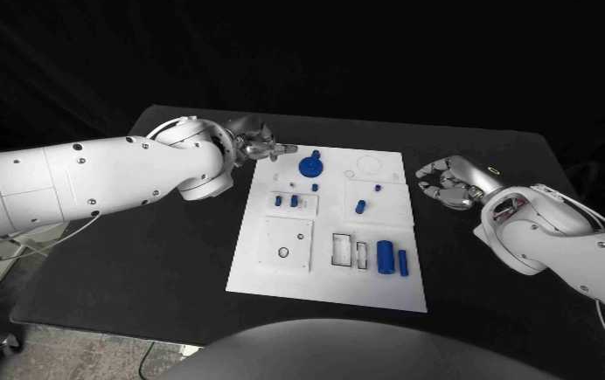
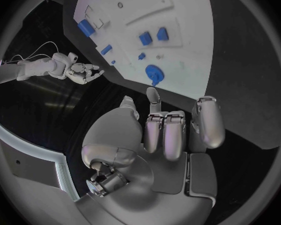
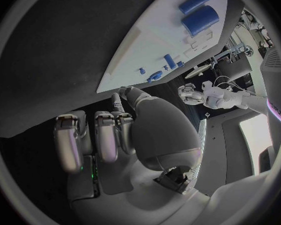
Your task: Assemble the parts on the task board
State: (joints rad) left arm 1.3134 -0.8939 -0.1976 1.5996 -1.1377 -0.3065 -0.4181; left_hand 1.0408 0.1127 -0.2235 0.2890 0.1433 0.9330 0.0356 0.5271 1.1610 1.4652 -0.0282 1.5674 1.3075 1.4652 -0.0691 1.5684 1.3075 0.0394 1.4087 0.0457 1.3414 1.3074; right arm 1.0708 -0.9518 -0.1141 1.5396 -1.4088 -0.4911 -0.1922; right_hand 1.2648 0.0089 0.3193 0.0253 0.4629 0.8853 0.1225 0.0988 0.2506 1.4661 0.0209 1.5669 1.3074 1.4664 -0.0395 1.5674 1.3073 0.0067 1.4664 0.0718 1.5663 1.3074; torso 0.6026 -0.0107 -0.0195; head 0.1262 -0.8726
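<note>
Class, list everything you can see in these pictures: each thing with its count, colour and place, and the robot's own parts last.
Table: one, black, under everything.
Task board: one, white, middle of the table.
Round geared part: one, blue, far end of the board.
Cylinders: two, blue, side by side at the board's near right.
Small pegs: several, blue, mid-board.
Left robot hand: silver, empty, at the board's far left corner.
Right robot hand: silver, fingers curled, empty, right of the board.

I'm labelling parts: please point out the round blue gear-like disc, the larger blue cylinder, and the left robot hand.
Round blue gear-like disc (image 1: 310,167), head view, its top face.
Larger blue cylinder (image 1: 385,254), head view, mid-body.
Left robot hand (image 1: 259,148), head view, knuckles.
</note>
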